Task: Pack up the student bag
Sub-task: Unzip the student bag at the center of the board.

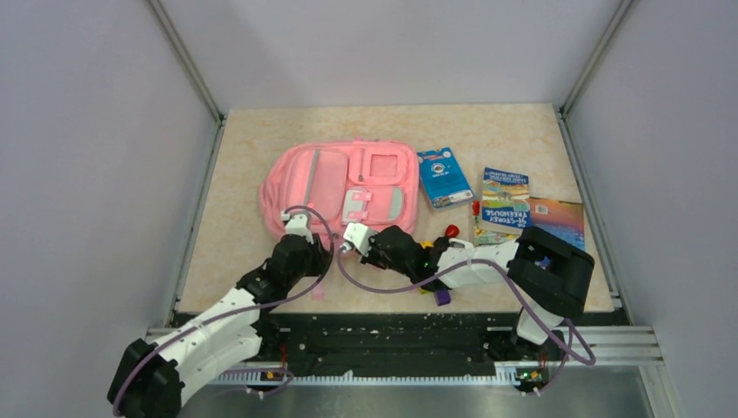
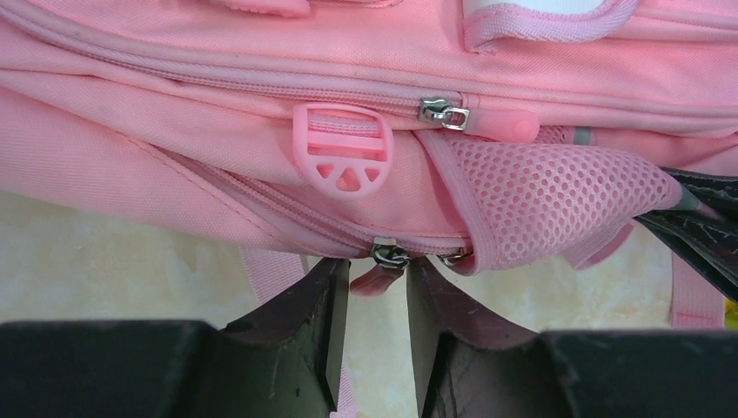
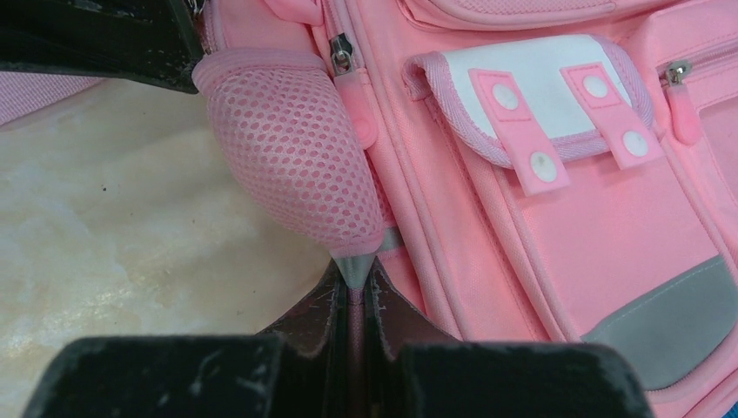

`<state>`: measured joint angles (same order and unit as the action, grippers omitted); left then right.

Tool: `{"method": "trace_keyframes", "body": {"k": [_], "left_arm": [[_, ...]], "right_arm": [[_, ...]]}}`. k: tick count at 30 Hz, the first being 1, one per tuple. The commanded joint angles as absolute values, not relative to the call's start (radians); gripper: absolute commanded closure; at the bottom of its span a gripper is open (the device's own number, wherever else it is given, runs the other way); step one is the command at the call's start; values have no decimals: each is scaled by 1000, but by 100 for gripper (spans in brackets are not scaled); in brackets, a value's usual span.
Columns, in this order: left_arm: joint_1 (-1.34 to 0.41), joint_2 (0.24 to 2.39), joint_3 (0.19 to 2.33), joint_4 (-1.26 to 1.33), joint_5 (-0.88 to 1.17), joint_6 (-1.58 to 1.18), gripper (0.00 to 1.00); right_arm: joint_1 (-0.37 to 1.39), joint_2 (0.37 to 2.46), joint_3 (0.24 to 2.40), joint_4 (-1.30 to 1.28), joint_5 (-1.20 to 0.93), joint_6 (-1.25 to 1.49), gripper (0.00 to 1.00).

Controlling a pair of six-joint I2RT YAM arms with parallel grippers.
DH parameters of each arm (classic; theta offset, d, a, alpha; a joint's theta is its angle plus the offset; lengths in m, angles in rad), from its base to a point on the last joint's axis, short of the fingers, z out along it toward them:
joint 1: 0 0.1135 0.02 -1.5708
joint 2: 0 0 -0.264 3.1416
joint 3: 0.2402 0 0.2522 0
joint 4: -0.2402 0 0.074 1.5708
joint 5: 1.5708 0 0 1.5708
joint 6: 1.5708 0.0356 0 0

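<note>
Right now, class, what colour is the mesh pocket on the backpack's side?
Pink mesh pocket; clearest in the right wrist view.

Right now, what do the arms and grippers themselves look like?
The left arm and right arm have white links with black joint housings. A purple cable loops along each. The left gripper and right gripper are black, scuffed and wedge-shaped. No markings are visible.

1. The student bag fills the upper part, on the bench.
2. The left gripper has a pink zipper pull between its slightly parted fingertips; contact is unclear.
3. The right gripper pinches the mesh pocket corner.
</note>
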<state>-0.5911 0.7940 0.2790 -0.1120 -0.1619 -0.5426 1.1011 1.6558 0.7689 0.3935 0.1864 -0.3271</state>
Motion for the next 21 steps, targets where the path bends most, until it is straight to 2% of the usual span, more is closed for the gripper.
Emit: {"method": "trace_keyframes", "body": {"k": [1,6,13,17,21], "left_arm": [[-602,749,302,-70,-235,-527,66],[-606,710,312,-112,-260,-525,72],[-608,667,334,-182,-257,-540,75],[-608,649,339,-218,-263,-552,85],[-608,638,370,-274,-288,-579,100]], "right_arm": [[1083,1599,810,425,179,-298,100],[1081,1600,809,427,174,-295,100],[1078,1600,804,427,185,-297,100],[1079,1600,804,428,189,-301,100],[1078,1593,800,431,213,-307,100]]}}
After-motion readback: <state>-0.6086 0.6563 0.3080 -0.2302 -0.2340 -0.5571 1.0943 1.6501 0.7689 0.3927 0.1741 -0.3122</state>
